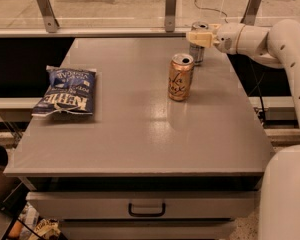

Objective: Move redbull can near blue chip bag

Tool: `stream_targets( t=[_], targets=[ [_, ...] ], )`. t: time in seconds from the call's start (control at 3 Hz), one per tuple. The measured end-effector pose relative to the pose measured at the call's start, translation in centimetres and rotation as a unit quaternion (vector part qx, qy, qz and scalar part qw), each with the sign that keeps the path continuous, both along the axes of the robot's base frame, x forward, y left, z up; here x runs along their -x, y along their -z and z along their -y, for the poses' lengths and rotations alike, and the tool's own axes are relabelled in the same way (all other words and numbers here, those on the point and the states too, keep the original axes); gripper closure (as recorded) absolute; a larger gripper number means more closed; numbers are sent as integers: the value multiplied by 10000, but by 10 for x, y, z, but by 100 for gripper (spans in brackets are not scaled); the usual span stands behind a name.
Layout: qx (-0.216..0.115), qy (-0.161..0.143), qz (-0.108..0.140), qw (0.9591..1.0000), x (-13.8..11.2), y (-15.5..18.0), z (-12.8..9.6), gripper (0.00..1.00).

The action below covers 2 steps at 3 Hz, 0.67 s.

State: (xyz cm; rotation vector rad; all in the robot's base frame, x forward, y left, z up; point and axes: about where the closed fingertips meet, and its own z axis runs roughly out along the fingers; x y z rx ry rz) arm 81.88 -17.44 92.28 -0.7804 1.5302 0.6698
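Grey table (140, 139) with handled drawer (90, 205), glass panel (105, 6) behind, metal brackets (46, 10)

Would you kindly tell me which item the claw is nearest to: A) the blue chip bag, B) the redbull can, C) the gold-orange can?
B: the claw is right at the redbull can at the far right of the table, with the gold-orange can in front of it and the blue chip bag lying at the left.

Gold can (181, 77) between tool (195, 37) and bag (65, 90)

Cream claw (194, 37) at silver redbull can (196, 53); white-lettered blue chip bag (65, 90).
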Motion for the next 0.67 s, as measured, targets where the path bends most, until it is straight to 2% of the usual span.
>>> stream_targets(
  t=[0.67],
  targets=[
    [94, -62, -88, 9999, 4, -7, -3, 100]
  ],
)
